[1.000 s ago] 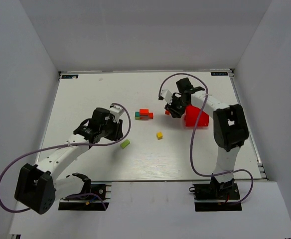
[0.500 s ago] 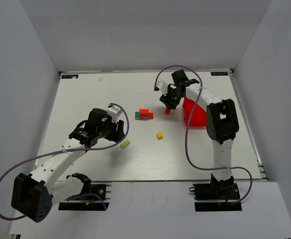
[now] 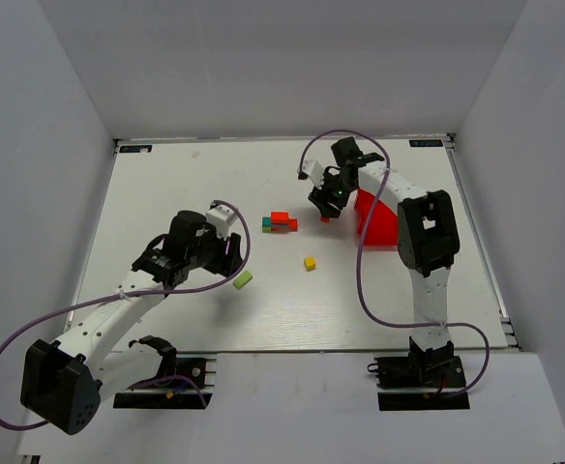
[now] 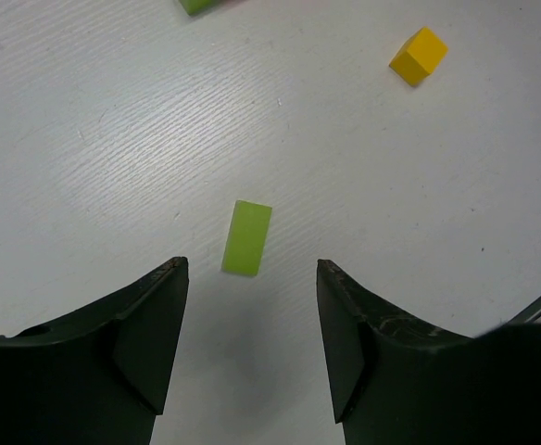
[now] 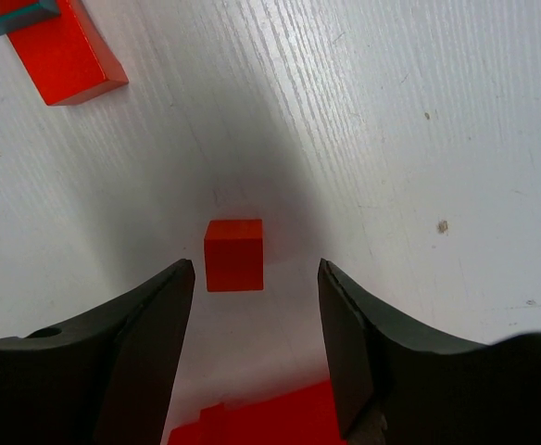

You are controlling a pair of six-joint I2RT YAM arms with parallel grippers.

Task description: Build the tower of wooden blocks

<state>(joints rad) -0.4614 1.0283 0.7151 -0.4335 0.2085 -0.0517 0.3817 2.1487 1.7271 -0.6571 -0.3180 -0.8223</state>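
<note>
The wood block tower (image 3: 280, 222) is a low cluster mid-table: an orange-red bar (image 5: 65, 57) lying on teal (image 5: 20, 14) and green blocks. A lime green bar (image 3: 243, 279) lies flat just ahead of my open left gripper (image 3: 232, 261). In the left wrist view the bar (image 4: 247, 237) lies just beyond my gripper (image 4: 250, 269). A yellow cube (image 3: 310, 262) sits apart, also in the left wrist view (image 4: 419, 55). My open right gripper (image 3: 326, 205) hovers over a red cube (image 3: 325, 218). In the right wrist view the cube (image 5: 234, 254) lies just ahead of my gripper (image 5: 257, 269), nearer the left finger.
A red plastic bin (image 3: 379, 220) stands just right of the right gripper; its edge shows low in the right wrist view (image 5: 270, 422). White walls enclose the table on three sides.
The right gripper has shifted slightly to the left, over the red cube. The left arm has barely moved. The blocks have not moved.
</note>
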